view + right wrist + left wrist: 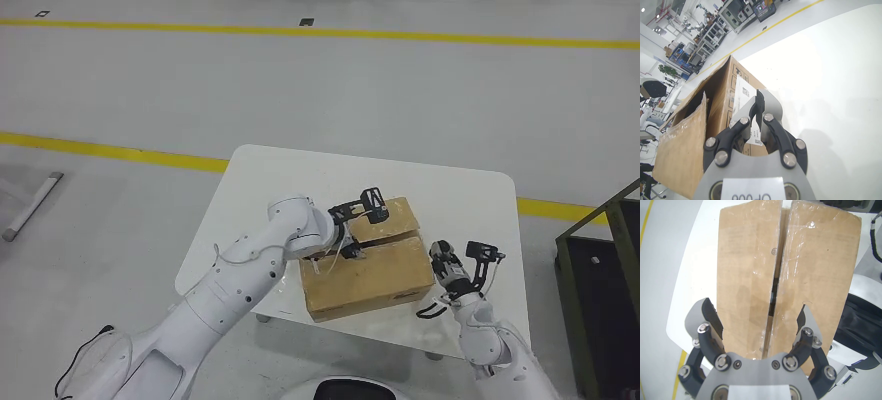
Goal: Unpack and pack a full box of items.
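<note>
Left gripper (755,306) jaws spread wide, holding nothing, just above the cardboard box (810,266), straddling the slit between its two top flaps; can't tell if the pads touch cardboard; right gripper (758,99) jaws pressed together, empty, just beside the box's side wall, over the white table (829,75); clear tape (791,256) along the flap edges; white label (743,91) with barcode on that side wall, handling symbols (737,71) beside it, print too small to read; box sits mid-table.
</note>
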`<state>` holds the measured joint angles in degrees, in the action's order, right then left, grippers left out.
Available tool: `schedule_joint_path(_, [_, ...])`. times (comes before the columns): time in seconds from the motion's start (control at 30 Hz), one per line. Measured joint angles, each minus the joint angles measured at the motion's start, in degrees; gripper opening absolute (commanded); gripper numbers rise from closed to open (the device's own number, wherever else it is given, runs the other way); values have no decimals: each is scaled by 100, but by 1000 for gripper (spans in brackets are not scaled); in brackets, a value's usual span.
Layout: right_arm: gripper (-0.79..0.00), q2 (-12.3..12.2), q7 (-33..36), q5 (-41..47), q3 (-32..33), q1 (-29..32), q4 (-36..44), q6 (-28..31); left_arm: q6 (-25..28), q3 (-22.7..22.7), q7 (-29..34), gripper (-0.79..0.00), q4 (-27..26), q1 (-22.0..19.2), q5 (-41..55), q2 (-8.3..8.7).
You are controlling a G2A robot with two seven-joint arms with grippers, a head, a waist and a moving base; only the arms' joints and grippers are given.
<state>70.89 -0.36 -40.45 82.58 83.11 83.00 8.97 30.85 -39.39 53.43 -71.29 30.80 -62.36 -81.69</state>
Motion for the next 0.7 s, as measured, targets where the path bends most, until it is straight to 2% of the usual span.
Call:
schedule_joint_path(0.27, [-785,-22,455,-137,-128,196,123,419,9,-97,37,0,86,62,-134,35])
schedule_joint_path(0.5, [-785,-86,1023,-197,-104,365,283,1045,26,-201,112,0,45,175,-359,97])
schedule_joint_path(0.7, [-785,-103,1021,-144,-22,386,338,1041,78,-199,162,0,-15,238,-413,115])
